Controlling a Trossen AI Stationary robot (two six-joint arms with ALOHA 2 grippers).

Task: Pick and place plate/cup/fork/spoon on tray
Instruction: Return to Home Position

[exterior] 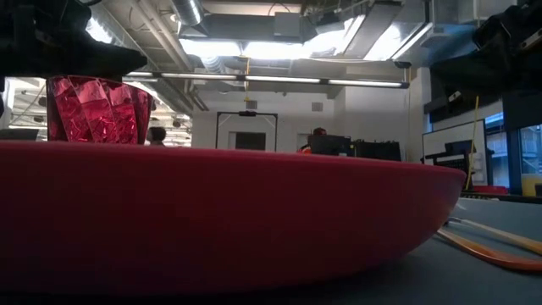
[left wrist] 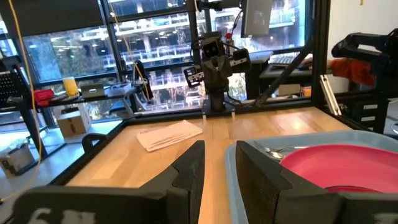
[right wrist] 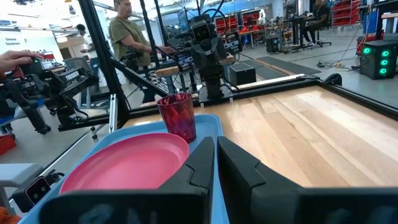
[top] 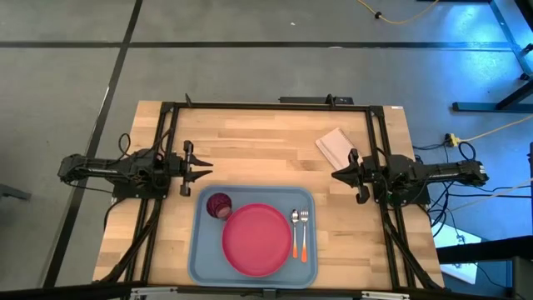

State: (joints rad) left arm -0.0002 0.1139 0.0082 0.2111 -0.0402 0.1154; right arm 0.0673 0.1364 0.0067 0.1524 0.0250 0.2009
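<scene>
On the table (top: 250, 150), a round pink-red plate (top: 256, 239) fills the tray (top: 200, 258).

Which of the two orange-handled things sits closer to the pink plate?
The spoon, with its round bowl, lies right beside the plate; the tined fork lies farther out.

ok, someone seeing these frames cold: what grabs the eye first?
The light blue tray at the table's near edge, already loaded: the pink-red plate fills its middle, the dark red cup stands at the plate's left-rear, and the spoon and fork lie side by side to its right. Next, the symmetry: the left gripper and right gripper hover at opposite table edges, holding nothing. A white napkin lies off the tray.
</scene>
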